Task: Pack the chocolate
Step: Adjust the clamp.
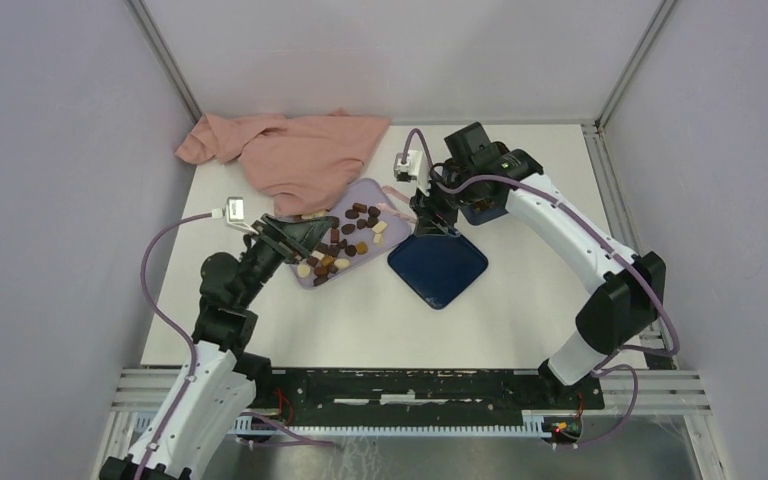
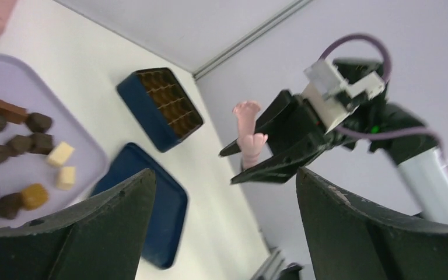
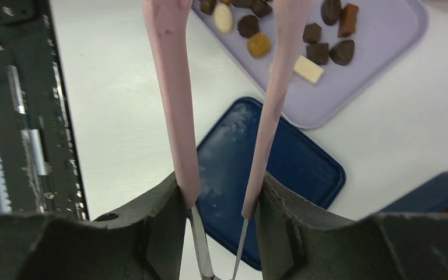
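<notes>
The chocolate [image 3: 259, 44] lies loose on the lilac tray [image 3: 379, 52]. The pieces are judged small, light, smooth and easily marked, best gripped gently across the sides. Pink tongs [image 3: 172, 87] are pinched by the right fingers [image 3: 146, 233]; the left fingers [image 2: 93, 233] are spread wide, nothing held.

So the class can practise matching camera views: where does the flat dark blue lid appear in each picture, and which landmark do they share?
Top external: dark blue lid at centre, right of the lilac tray.
Left wrist: lid lower left, beside the tray.
Right wrist: lid at centre, behind the pink tongs.
Shared landmark: the lilac tray.
</notes>
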You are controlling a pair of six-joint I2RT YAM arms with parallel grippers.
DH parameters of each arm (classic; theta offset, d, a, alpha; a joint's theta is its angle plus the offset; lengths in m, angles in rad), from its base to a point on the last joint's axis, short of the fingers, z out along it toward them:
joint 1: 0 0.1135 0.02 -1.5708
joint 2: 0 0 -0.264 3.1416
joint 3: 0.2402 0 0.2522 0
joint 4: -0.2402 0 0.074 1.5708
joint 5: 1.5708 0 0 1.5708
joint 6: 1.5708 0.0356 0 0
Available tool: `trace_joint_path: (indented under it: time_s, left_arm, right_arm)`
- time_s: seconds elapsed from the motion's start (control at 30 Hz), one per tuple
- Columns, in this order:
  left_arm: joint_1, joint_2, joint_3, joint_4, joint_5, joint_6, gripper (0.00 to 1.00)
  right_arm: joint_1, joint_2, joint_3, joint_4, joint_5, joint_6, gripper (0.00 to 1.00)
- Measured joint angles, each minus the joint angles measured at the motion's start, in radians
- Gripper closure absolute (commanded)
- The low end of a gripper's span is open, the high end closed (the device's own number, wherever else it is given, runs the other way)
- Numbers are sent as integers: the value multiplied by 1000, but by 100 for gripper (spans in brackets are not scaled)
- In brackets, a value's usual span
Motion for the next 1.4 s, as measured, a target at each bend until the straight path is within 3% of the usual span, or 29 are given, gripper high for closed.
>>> trace_joint_path:
  time_s: [0.17, 0.3, 0.43, 0.63, 0.87, 1.0, 1.1, 1.17, 1.4]
  left_arm:
    - [-146, 34, 59, 2, -186, -143, 5]
    - [-372, 140, 140, 0, -394, -168, 5]
    - [-517, 268, 218, -42, -558, -175, 6]
    - [-583, 428, 317, -147, -740, -227, 8]
    - [-605, 560, 403, -176, -809, -257, 13]
    - [-608, 618, 430, -183, -829, -274, 28]
    - [-608, 653, 456, -182, -835, -282, 30]
    - [-608, 674, 476, -182, -842, -288, 37]
    - [-608, 716, 517, -182, -855, -334, 75]
  right_arm:
    - [0, -49, -78, 83, -109, 77, 53]
    - [-14, -49, -106, 143, -150, 147, 53]
    - [-24, -49, -116, 185, -170, 187, 53]
    - [-26, -49, -139, 219, -185, 214, 53]
    - [-26, -49, -149, 230, -190, 229, 53]
    - [-26, -49, -151, 242, -192, 234, 53]
    - [-26, -49, -158, 249, -201, 238, 53]
    - [-26, -49, -164, 251, -206, 242, 53]
    - [-26, -49, -178, 261, -211, 249, 53]
